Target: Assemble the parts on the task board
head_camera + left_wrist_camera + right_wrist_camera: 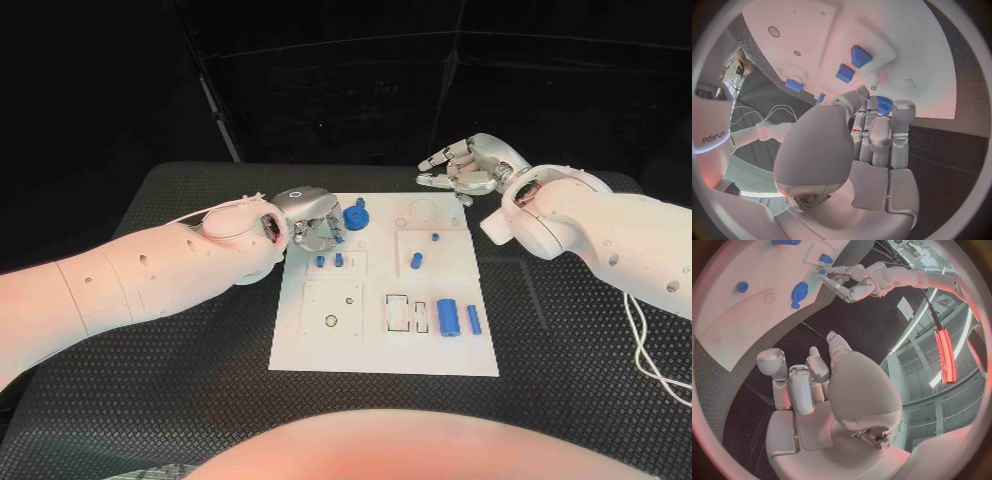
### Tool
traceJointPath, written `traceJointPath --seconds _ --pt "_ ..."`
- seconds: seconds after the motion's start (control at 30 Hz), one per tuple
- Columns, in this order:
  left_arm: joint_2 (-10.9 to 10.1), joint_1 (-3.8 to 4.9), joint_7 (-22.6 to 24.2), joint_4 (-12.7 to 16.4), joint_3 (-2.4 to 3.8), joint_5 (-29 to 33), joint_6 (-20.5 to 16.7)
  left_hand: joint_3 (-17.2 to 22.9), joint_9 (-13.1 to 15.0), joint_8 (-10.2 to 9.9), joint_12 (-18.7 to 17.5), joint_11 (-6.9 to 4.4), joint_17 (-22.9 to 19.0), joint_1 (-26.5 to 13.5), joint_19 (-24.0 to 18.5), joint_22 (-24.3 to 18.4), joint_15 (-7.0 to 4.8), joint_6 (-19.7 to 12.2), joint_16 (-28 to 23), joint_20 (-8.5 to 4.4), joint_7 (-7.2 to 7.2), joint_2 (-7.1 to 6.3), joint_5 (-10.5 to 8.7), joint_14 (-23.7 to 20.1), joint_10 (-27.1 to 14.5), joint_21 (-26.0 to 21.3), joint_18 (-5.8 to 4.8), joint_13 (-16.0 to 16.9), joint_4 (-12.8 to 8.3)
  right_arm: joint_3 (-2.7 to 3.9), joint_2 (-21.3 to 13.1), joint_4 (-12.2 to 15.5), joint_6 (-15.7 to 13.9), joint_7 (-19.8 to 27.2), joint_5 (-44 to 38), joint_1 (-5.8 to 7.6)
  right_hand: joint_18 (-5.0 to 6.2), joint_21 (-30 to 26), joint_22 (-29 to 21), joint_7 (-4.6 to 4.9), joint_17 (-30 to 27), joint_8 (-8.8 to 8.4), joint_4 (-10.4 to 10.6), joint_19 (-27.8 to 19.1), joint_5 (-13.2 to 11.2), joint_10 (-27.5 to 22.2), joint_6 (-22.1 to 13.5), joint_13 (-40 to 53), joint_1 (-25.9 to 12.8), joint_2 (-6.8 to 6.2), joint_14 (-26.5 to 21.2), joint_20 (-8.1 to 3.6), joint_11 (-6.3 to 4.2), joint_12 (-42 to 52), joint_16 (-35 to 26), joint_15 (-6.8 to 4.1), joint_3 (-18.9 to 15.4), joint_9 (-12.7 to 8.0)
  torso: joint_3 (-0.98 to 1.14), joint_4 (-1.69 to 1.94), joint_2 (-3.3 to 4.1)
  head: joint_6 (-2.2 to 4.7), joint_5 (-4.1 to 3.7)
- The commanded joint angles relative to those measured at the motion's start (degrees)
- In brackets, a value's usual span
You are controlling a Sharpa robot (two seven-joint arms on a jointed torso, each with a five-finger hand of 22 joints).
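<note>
**Left hand working at the board's far-left corner, right hand waiting off the far edge**

We have the white board (pixel 387 345) lying in the middle of the black table (pixel 577 400), with the blue parts spread over it: a round knobbed piece (pixel 356 217) at the far left, two small blocks (pixel 329 261) just nearer than it, a small peg (pixel 434 238) and a short pin (pixel 415 261) towards the centre, and two cylinders lying flat near the right edge.

Our left hand (pixel 307 217) sits over the board's far-left corner, just beside the round knobbed piece. In its wrist view the fingers (pixel 879 132) lie close together and point down at the board, with a blue piece (pixel 885 105) right at their tips. We cannot tell whether they are clamped on it or only touching it.

Our right hand (pixel 464 168) hovers beyond the board's far edge, well apart from every part. Its fingers (pixel 798 385) are loosely curled and apart, holding nothing.

We judge that the step in hand is the pick-up or seating of that far-left piece. The next move calls for a sure grip before lifting, then lining the piece up over its matching recess. The right hand could come in to steady the board.
</note>
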Motion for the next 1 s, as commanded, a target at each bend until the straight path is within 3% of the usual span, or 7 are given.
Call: traceJointPath --seconds 0.03,0.43,0.83,1.0 --pt "0.0 -0.13 0.9 0.1 0.11 1.7 -1.1 0.2 -0.1 -0.3 -0.2 0.24 0.0 -0.2 0.5 0.0 -0.15 -0.2 -0.1 0.03 0.11 0.21 0.20 0.4 0.1 0.0 -0.75 0.1 0.3 0.03 0.0 0.1 0.3 0.4 0.1 0.08 0.50 0.0 0.1 -0.02 2.2 0.30 0.0 0.1 -0.4 0.2 0.3 0.0 0.0 0.41 3.2 -0.03 -0.07 0.2 -0.1 -0.38 -0.3 0.0 -0.03 -0.03 0.02 0.05 0.00" --pt "0.0 -0.50 0.9 -0.4 0.21 1.9 -0.6 0.2 -0.1 -0.4 -0.3 0.25 0.0 -0.2 0.5 0.0 -0.14 -0.3 -0.1 0.03 0.12 0.18 0.20 0.4 0.1 -0.1 -0.73 0.1 0.3 0.03 0.0 0.1 0.3 0.4 0.1 0.05 0.50 0.0 0.1 -0.02 2.2 0.30 0.0 0.1 -0.4 0.2 0.3 0.0 0.0 0.41 3.2 -0.03 -0.07 0.2 -0.1 -0.38 -0.3 0.0 0.04 0.01 0.01 0.05 0.02" --pt "-0.4 -0.60 0.6 -0.8 0.27 2.0 -0.2 0.2 -0.1 -0.4 -0.4 0.27 0.0 -0.2 0.5 0.0 -0.13 -0.3 -0.1 0.04 0.15 0.14 0.20 0.4 0.1 -0.1 -0.74 0.1 0.2 0.03 -0.1 0.1 0.3 0.3 0.1 0.04 0.50 0.0 0.1 -0.02 2.2 0.30 0.0 0.1 -0.4 0.2 0.3 0.0 0.0 0.41 3.2 -0.03 -0.07 0.2 -0.1 -0.38 -0.3 0.0 -0.01 0.00 0.01 -0.05 0.10" --pt "-0.6 -0.73 0.6 -0.7 0.59 2.0 -0.4 0.2 -0.1 -0.4 -0.4 0.27 0.0 -0.2 0.5 0.0 -0.13 -0.3 -0.1 0.04 0.15 0.14 0.20 0.4 0.1 -0.1 -0.74 0.1 0.2 0.03 -0.1 0.0 0.3 0.4 0.1 0.03 0.50 0.0 0.1 -0.02 2.2 0.30 0.0 0.1 -0.4 0.2 0.3 0.0 0.0 0.41 3.2 -0.03 -0.07 0.2 -0.1 -0.38 -0.3 0.0 -0.02 0.00 -0.01 0.02 0.19"
